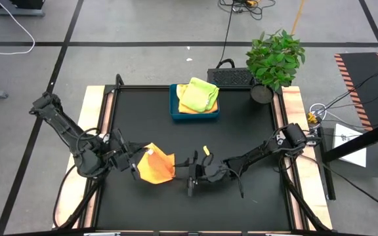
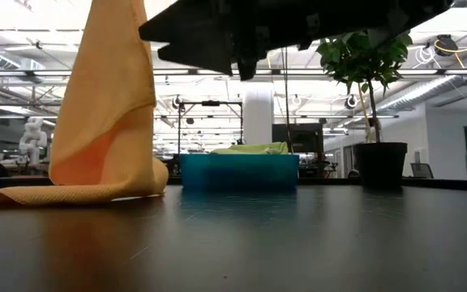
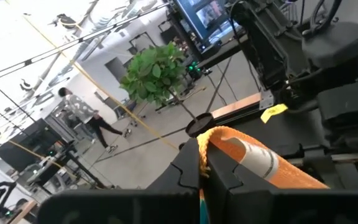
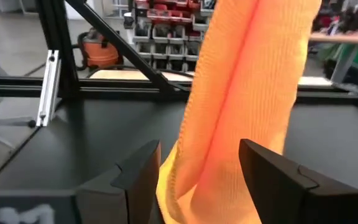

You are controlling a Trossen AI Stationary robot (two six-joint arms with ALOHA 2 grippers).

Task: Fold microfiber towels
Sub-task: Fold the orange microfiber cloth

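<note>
An orange microfiber towel (image 1: 156, 165) hangs at the near left of the black table. My left gripper (image 1: 136, 165) is shut on its top, and its lower end (image 2: 71, 191) lies bunched on the table. My right gripper (image 4: 199, 149) stands open at the towel's right side. The hanging towel (image 4: 241, 87) shows between and just beyond its two fingers. Lime green and yellow towels (image 1: 199, 95) lie folded in the blue tray (image 1: 174, 113) at the far middle. My left gripper pinches the orange towel's upper part (image 3: 219, 140) between its two shut fingers, coming level from the table's left side. How many layers it holds cannot be told. The towel hangs below the fingers, slack, with its lower end on the table. My right gripper: whether its open fingers touch the towel cannot be told.
A potted plant (image 1: 273, 62) stands at the far right corner. A small yellow scrap (image 1: 206, 150) is attached to my right gripper. Bare black table (image 2: 314, 235) stretches along the near side and to the right.
</note>
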